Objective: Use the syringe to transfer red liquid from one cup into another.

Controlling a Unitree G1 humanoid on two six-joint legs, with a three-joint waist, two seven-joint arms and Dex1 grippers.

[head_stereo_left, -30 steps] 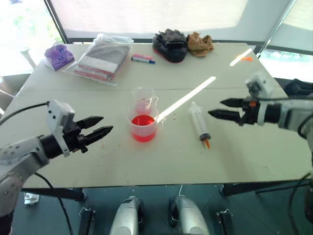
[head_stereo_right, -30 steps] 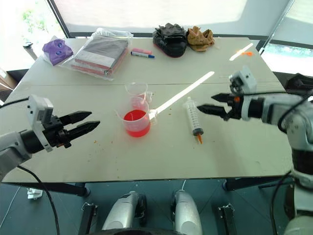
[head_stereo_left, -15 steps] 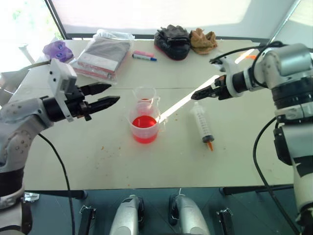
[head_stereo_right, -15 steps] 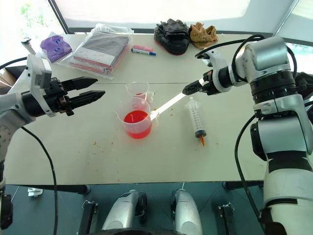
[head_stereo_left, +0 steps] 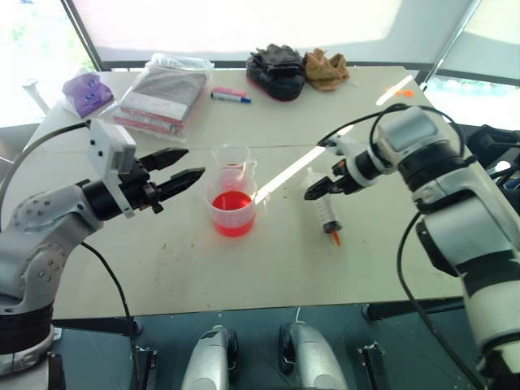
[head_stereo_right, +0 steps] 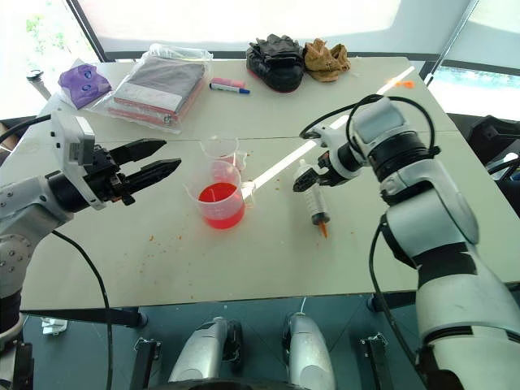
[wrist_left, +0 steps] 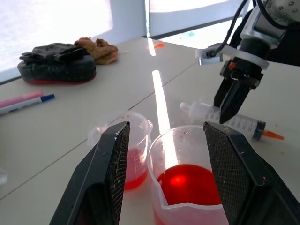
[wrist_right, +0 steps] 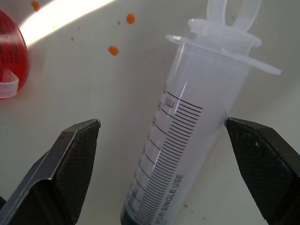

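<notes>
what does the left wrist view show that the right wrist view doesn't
Left wrist view: the narrower cup, the black bundle, the brown rag, the markers, the orange tip of the syringe, and the right claw from outside, above the syringe.
Right wrist view: the printed scale on the syringe barrel and orange specks on the table.
Both: the syringe lying flat, the wide cup of red liquid, and open fingers.
</notes>
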